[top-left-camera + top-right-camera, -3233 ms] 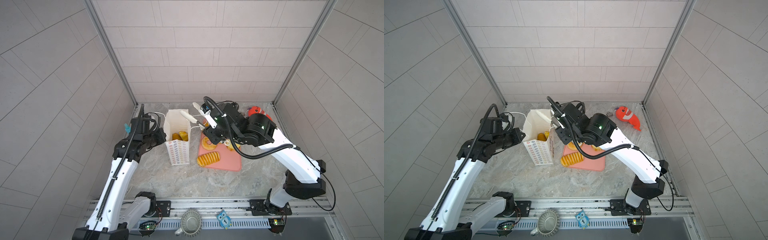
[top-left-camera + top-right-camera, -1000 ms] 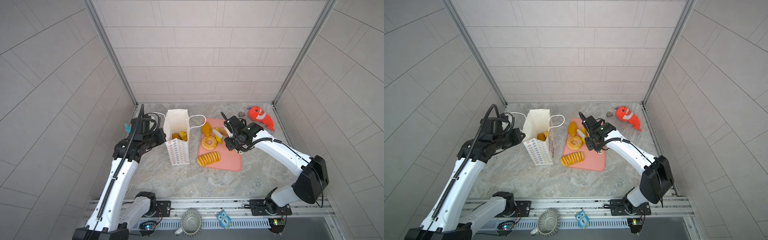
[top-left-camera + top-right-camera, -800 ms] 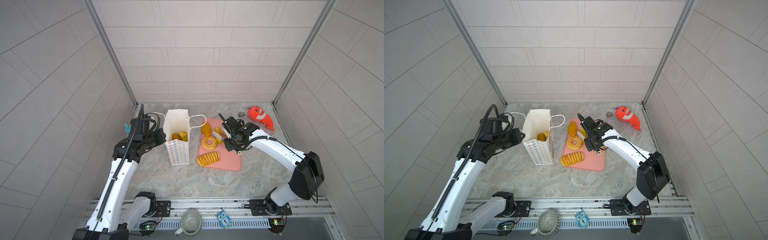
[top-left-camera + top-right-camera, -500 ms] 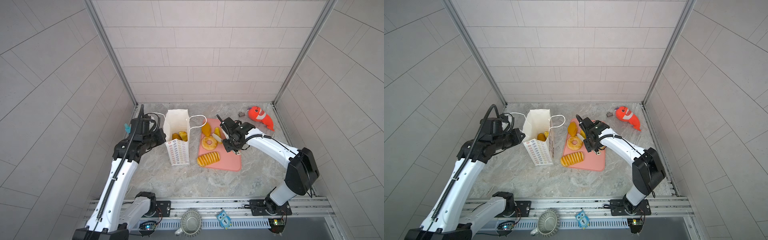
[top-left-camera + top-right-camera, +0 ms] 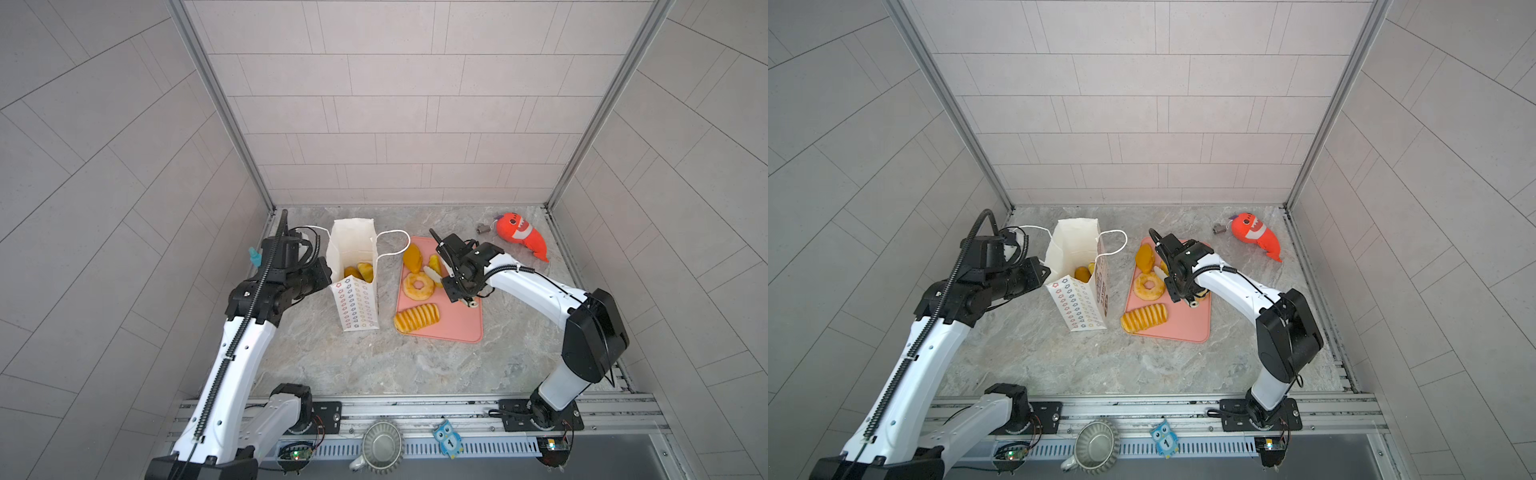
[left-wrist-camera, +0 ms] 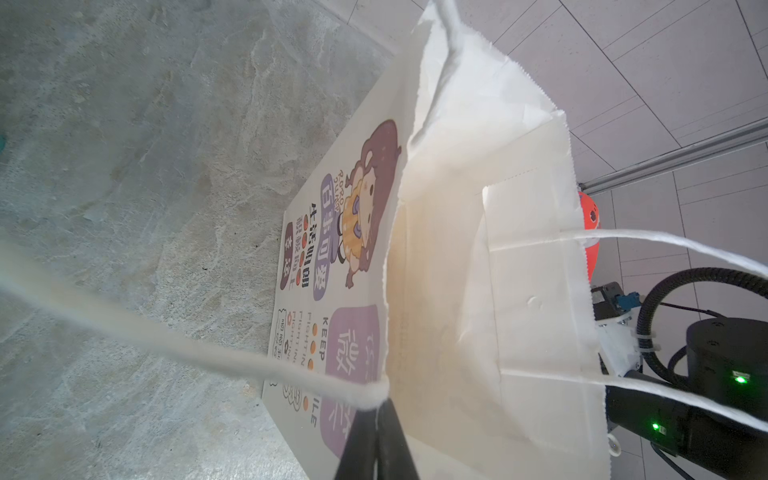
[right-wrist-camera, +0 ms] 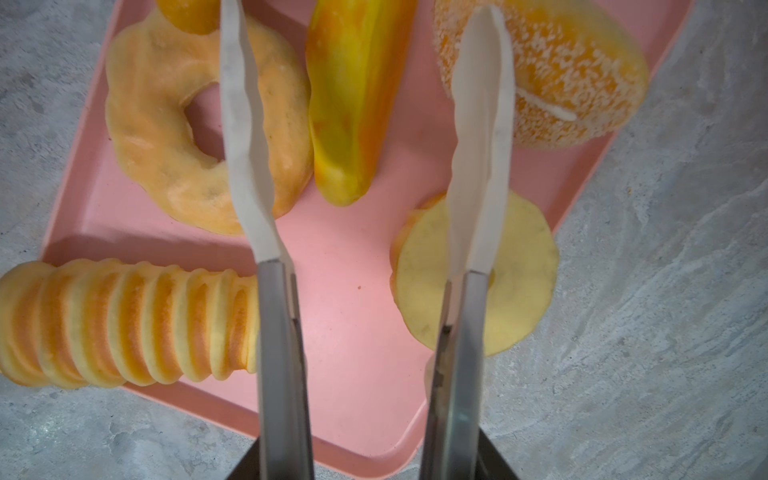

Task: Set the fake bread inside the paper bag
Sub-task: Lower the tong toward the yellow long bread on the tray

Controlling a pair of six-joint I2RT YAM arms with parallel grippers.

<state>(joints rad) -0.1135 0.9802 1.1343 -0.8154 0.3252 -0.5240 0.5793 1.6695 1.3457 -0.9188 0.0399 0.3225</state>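
My left gripper (image 6: 380, 411) is clamped on the paper bag (image 5: 357, 307) rim. Bag upright, mouth open, 2 bread pieces (image 5: 361, 271) inside. My right gripper (image 7: 357, 16): jaws half-spread, holding nothing, straddling a long loaf (image 7: 353, 104) on the pink tray (image 7: 357, 332), long axis parallel to my fingers; the ridged roll (image 7: 124, 324) lies crosswise.

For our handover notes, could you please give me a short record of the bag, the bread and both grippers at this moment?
paper bag: upright, open, beside the pink tray
bread in bag: at least two pieces visible
bread outside bag: ring doughnut, ridged roll, oval loaf, long loaf, sprinkled bun, pale round piece
left gripper: shut on the bag's rim beside a cord handle
right gripper: open over the tray, long loaf between its fingers, nothing gripped
other: plush fish, back right, apart from the tray
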